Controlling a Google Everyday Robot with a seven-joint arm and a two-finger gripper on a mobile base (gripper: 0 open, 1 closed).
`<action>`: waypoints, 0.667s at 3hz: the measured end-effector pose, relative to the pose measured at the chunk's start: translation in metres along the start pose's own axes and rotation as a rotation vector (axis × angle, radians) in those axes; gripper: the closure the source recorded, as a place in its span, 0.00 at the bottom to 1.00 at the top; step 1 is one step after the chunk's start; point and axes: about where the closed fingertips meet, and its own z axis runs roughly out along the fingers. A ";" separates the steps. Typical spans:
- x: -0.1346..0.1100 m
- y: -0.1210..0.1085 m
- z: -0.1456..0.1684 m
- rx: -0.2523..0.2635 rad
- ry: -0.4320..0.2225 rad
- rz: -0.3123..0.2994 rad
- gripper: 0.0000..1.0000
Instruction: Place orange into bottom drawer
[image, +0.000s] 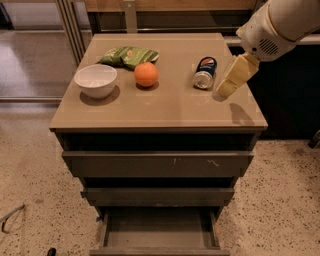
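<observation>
The orange (146, 74) sits on the cabinet top, between a white bowl (95, 80) on its left and a lying can (204, 72) on its right. The bottom drawer (159, 232) is pulled out at the foot of the cabinet and its tray looks empty. My gripper (226, 87) hangs from the white arm at the upper right, above the right part of the cabinet top, just right of the can. It is well to the right of the orange and holds nothing that I can see.
A green snack bag (128, 55) lies behind the orange. The cabinet top (165, 107) is tan with two drawers under it above the open one. A dark counter stands to the right, speckled floor around.
</observation>
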 end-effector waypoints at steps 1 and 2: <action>-0.006 0.002 0.019 -0.019 -0.045 0.001 0.00; -0.032 0.001 0.053 -0.051 -0.145 -0.005 0.00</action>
